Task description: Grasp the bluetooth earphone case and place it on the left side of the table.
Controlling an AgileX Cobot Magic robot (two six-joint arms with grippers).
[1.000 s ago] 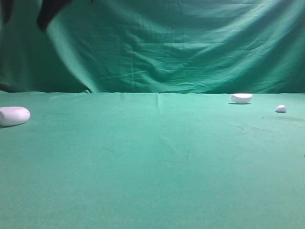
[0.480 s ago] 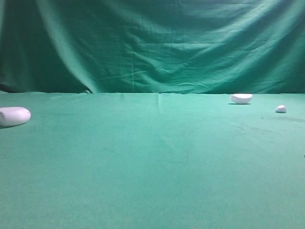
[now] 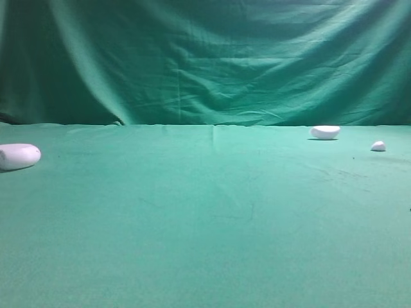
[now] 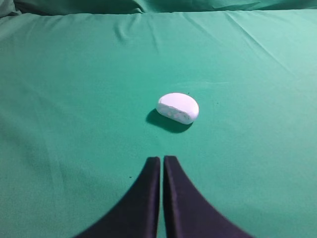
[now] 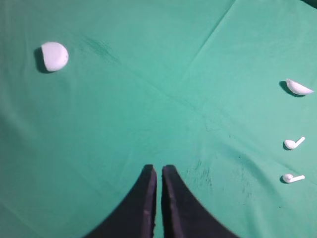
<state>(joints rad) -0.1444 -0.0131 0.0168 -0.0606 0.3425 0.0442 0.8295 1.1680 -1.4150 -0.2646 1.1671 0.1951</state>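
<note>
- Exterior high view: the bluetooth earphone case [image 3: 19,156] lies on its side at the far left edge of the table [image 3: 205,224], partly cut off by the frame, nothing touching it.
- Same view: a white dome-shaped piece [image 3: 325,132] sits far right near the backdrop [image 3: 212,58]; a small white lump [image 3: 378,146] lies just right of it and closer to the camera. No arm in this view.
- Left wrist view: left gripper [image 4: 162,161] has its two dark fingers pressed together, holding nothing. The case [image 4: 178,107] rests on the cloth a little ahead of the tips, apart from them.
- Right wrist view: right gripper [image 5: 158,171] also closed and empty. Case [image 5: 54,56] at upper left; dome piece [image 5: 298,88] at right edge; two earbuds [image 5: 293,144] [image 5: 292,178] below it, apart from each other.
</note>
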